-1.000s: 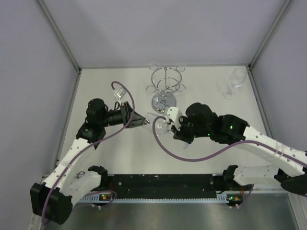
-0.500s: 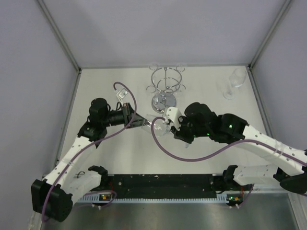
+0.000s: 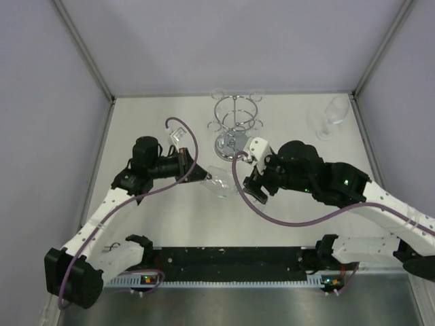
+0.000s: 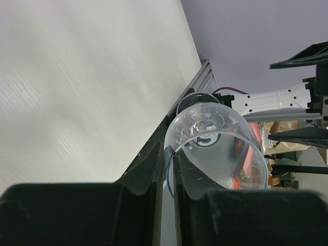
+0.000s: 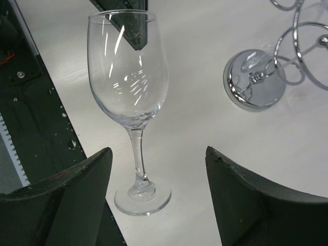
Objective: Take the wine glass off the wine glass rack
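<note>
From above, the glass [image 3: 219, 186] is clear of the rack [image 3: 234, 123] and held near the right arm by the left gripper [image 3: 206, 178], apparently after a handover. The left wrist shows the fingers [image 4: 154, 169] clamped on the empty bowl's rim. The right wrist shows the right gripper [image 5: 156, 154] spread wide astride the stem, having just let go of it.

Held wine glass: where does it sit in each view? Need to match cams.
Top external: wine glass at centre, just below the wine glass rack in the picture.
Left wrist: wine glass at centre-right, close up.
Right wrist: wine glass left of centre, whole.
Shared landmark: the left gripper pinching its rim, in all three.
</note>
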